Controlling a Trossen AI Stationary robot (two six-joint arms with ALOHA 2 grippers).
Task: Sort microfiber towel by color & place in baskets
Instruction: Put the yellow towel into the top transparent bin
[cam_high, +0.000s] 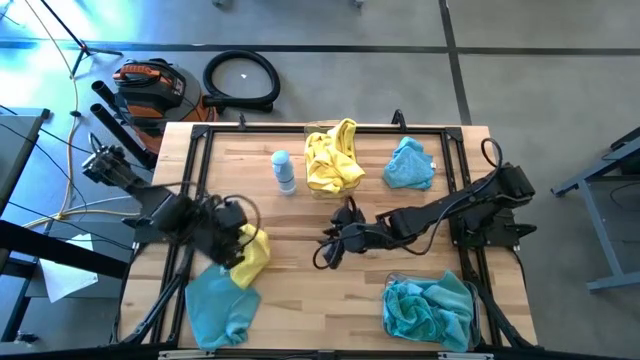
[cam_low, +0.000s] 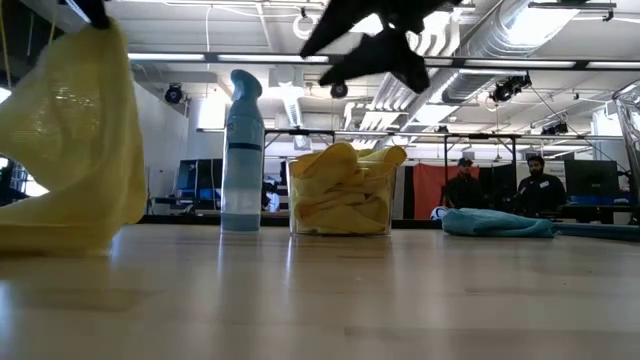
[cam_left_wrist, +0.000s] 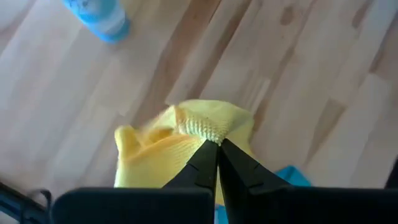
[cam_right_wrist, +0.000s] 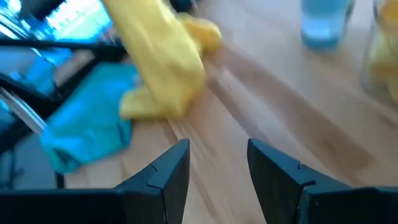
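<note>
A soft, ribbed yellow towel (cam_left_wrist: 186, 149) hangs bunched from the left claw (cam_left_wrist: 216, 144), pinched tight on its top fold, its hem brushing the pale plank worktop (cam_high: 330, 300) beside a crumpled teal towel (cam_high: 220, 308). The right claw (cam_right_wrist: 217, 163) hovers mid-worktop, fingers apart, empty. Behind stand a spray bottle (cam_high: 284, 171) and a clear basket (cam_low: 340, 205) stuffed with yellow cloths.

No readable text, label, brand or number on anything here.
</note>
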